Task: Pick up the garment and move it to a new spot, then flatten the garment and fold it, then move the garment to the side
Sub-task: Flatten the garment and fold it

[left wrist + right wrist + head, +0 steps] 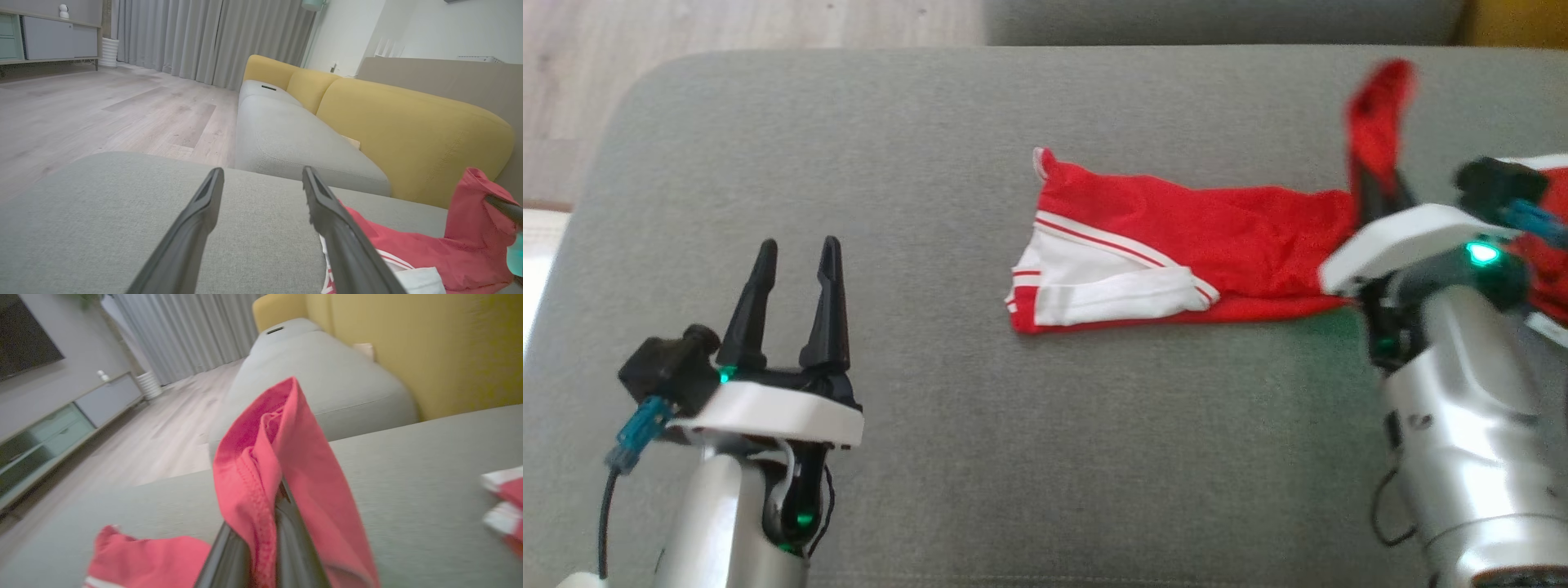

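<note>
Garment point(1176, 237), red with a white panel and thin white-and-red stripes, lies on the grey cushion point(980, 474), right of centre in the head view. Its left part rests flat, the white panel toward the near edge. Its right end is lifted off the cushion: the right hand point(1376, 175) is closed on a fold of the red cloth, which stands above the fingers in a blurred peak. In the right wrist view the two dark fingers come together with the stitched red hem point(261, 506) pinched between them, and the cloth drapes down on both sides of them. More red and white cloth shows at the far right of the head view, partly hidden behind the right wrist; how it joins the rest I cannot tell.

The left hand point(799, 245) is at the lower left of the head view, over bare cushion, its two fingers spread apart with nothing between them. It is well apart from the garment, which lies to its right and touches neither finger. In the left wrist view the garment point(470, 245) sits right of the right-side finger, part of it hidden behind that finger, with the raised peak near the frame's right edge.

Behind the cushion are a yellow sofa back point(408, 130) and a pale wooden floor point(102, 110).
</note>
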